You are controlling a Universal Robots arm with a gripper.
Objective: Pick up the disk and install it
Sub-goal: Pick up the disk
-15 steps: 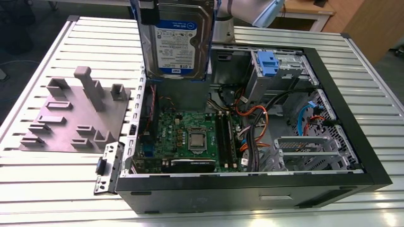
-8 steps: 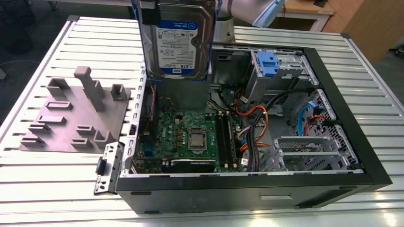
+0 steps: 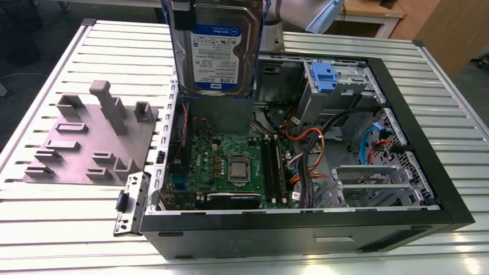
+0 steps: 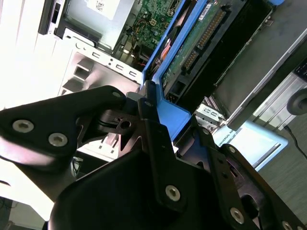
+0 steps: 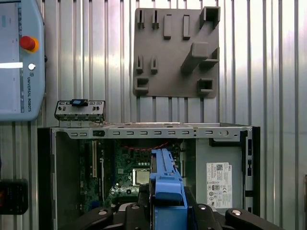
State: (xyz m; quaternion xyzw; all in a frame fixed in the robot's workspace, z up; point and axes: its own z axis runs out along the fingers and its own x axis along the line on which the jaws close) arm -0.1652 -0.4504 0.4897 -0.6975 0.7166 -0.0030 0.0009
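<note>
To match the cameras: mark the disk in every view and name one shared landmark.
Exterior view: the disk upright above the open case, label showing.
Second wrist view: the disk circuit side showing, clamped in the gripper.
First wrist view: the disk blue end on, before the motherboard.
Shared landmark: the green motherboard.

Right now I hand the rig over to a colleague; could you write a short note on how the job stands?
Gripper: shut on the blue end of the disk.
Disk: lifted off the table, hanging upright roughly above the motherboard of the open computer case, label towards the exterior camera.
Grey holder plate: beside the case, on the exterior view's left.
Done: the pick-up.
Left: the disk is not yet seated in the case.
</note>
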